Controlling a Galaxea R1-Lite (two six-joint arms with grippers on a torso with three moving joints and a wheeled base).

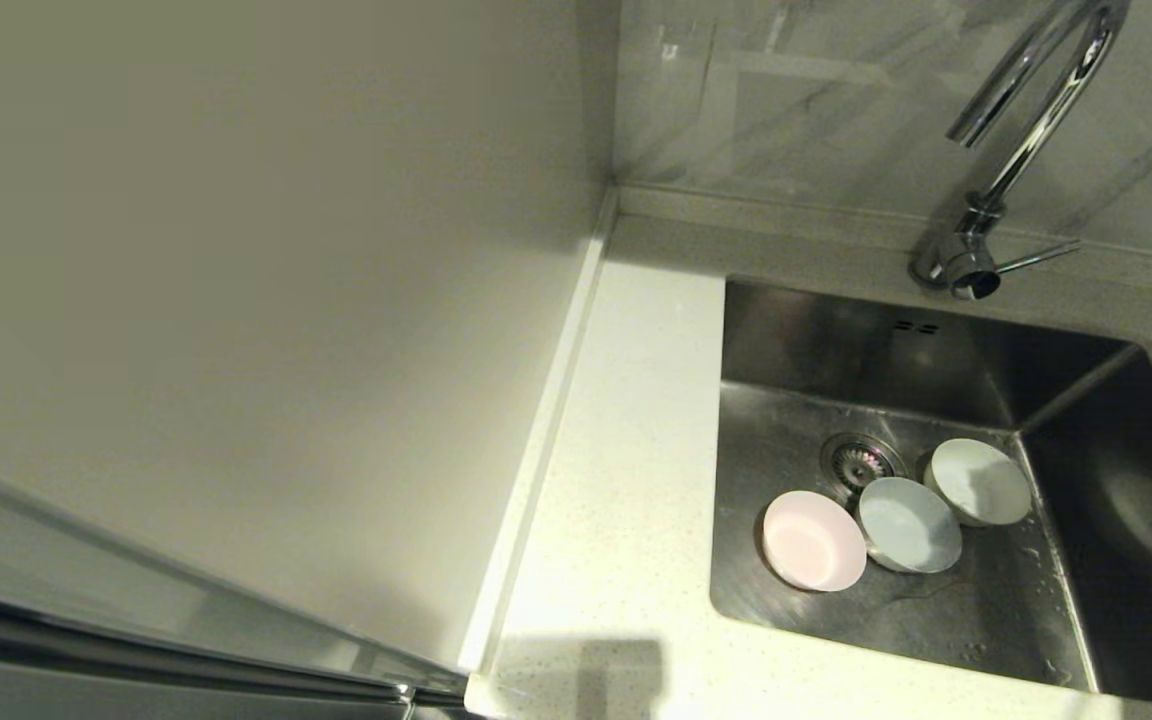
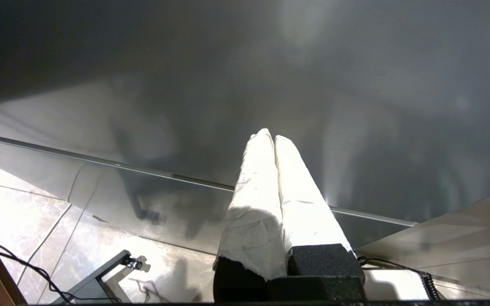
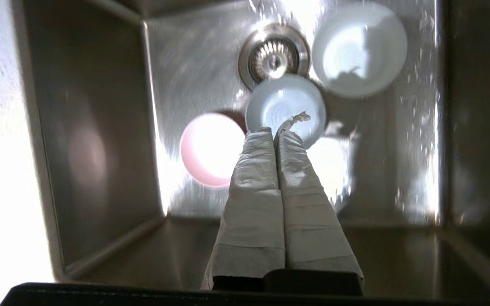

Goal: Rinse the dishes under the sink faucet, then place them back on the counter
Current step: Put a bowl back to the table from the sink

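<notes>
A: In the lower right of the head view, the sink [image 1: 786, 340] holds all three bowls beside the drain [image 1: 860, 461]: white bowl [image 1: 979, 481], blue bowl [image 1: 909, 524], pink bowl [image 1: 814, 540].

B: They look light, rigid, likely slippery when wet; pinch a rim. The right gripper [image 3: 277, 129] hangs above them, fingers together, empty. The left gripper [image 2: 269, 137] is parked, closed.

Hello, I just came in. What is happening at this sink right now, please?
Three small bowls lie in the sink beside the drain: the pink bowl, the blue bowl and the white bowl. No water runs from the faucet, and nothing is held. The right gripper, shut and empty, hangs above the blue bowl. The left gripper, also shut, is parked away from the sink. No bowl is on the counter.
</notes>
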